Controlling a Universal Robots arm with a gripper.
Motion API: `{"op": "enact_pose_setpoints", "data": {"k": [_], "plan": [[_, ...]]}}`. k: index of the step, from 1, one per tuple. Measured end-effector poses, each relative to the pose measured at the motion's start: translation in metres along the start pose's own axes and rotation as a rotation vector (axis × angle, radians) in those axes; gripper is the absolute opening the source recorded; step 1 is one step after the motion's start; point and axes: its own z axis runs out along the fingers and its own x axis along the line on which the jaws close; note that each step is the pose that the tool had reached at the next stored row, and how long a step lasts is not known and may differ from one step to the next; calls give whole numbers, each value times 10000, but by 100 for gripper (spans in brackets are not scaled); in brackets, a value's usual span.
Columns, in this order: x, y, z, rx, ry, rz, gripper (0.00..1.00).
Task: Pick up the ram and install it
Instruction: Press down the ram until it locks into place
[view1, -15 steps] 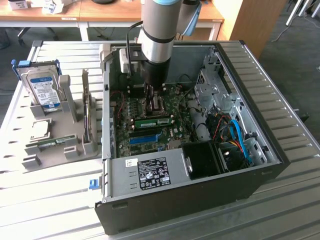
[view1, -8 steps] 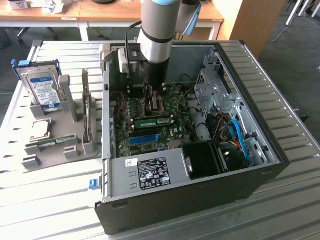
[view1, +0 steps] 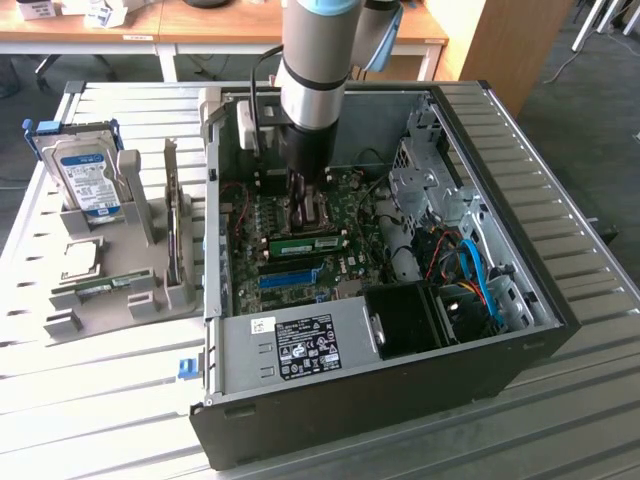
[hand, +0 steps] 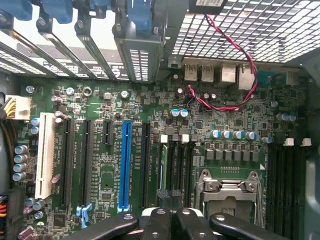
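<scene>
Claw (view1: 303, 205) pressed together inside computer case (view1: 520, 250).
Fingertips in view; seated ram (view1: 305, 242) partly occluded.

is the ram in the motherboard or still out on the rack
In. A green ram stick lies seated along the motherboard inside the open case, just below the pincer.

Pincer (hand: 169, 220) fingertips clear of picture edge
</scene>
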Motion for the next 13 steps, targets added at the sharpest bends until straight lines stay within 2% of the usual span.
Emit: {"op": "enact_pose_setpoints", "data": {"k": [13], "plan": [[8,-5,130,0,-1,0,11]]}}
